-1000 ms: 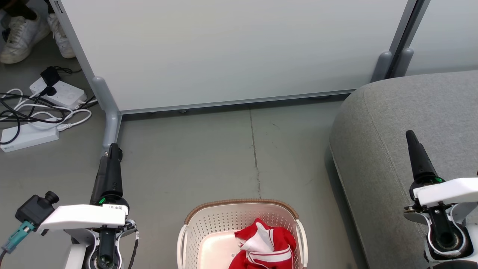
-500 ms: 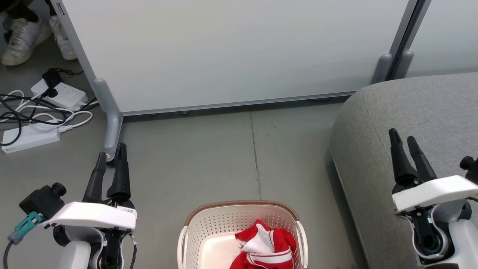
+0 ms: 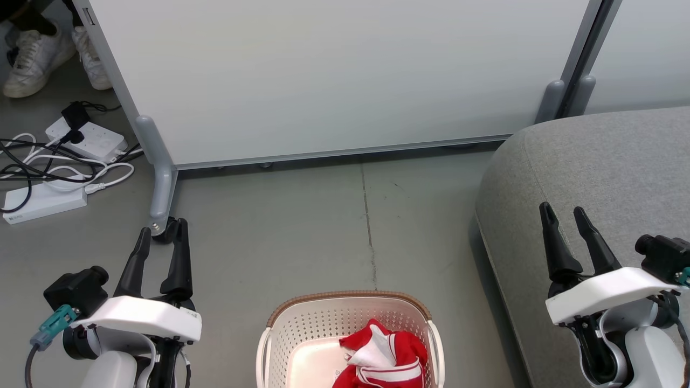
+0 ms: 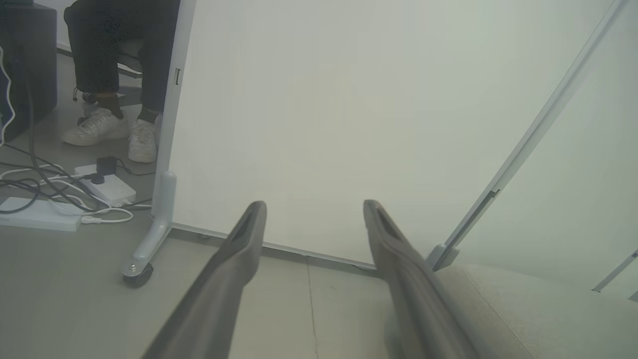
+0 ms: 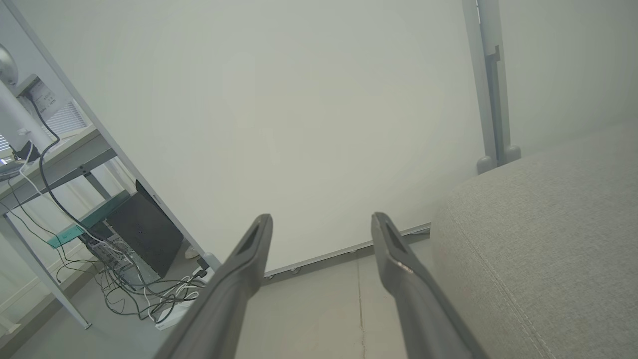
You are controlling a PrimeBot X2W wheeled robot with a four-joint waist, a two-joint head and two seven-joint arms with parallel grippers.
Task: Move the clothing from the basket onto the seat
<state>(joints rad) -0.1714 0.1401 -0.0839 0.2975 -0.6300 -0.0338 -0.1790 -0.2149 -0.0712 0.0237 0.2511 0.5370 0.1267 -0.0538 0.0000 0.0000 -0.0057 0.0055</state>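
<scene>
In the head view, the white perforated basket point(image 3: 302, 328) with its brown rim sits on the floor at the bottom centre. Red clothing point(image 3: 385, 358) with white trim lies bunched in its right half. The grey seat point(image 3: 604, 161) rises at the right. My left gripper point(image 3: 161, 230) is open, well left of the basket above the floor, nothing between its fingers. My right gripper point(image 3: 562, 212) is open over the seat's left part, holding nothing. The wrist views show each gripper's spread fingers, left gripper point(image 4: 315, 205) and right gripper point(image 5: 321, 218), pointing at the white panel.
A white partition panel point(image 3: 334, 75) on castor legs point(image 3: 159, 188) stands across the back. Power strips and tangled cables point(image 3: 59, 161) lie on the floor at the left. A person's white shoes point(image 3: 38, 56) show beyond the panel's left end.
Both grippers stayed open and turned. The head camera shifted slightly, so the scene sits a little lower.
</scene>
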